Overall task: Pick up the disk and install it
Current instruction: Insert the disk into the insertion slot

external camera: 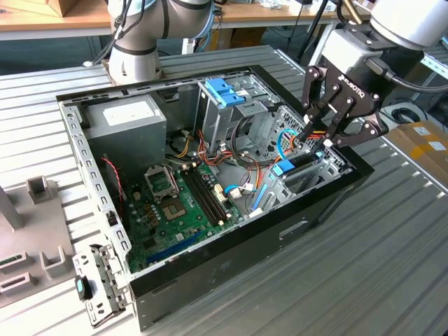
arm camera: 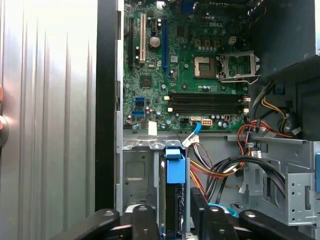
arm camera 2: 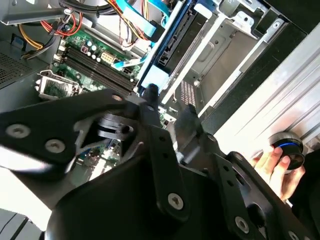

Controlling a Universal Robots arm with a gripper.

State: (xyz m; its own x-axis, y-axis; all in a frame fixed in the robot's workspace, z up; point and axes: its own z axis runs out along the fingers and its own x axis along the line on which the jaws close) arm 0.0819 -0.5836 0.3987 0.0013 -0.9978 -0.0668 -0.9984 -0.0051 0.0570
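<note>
Gripper (external camera: 323,137), exterior view: I've got it over the PC case's (external camera: 231,252) drive bay, still closing. Second wrist view: disk (arm camera 2: 172,42) sits in the bay. First wrist view: disk (arm camera: 175,192) below the fingers, in the bay; not held.

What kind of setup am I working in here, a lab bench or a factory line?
Most likely a lab or workshop bench: an open computer case lies on a ribbed metal table, wooden desks stand behind, and a person's hand rests on a knob-like controller.
</note>
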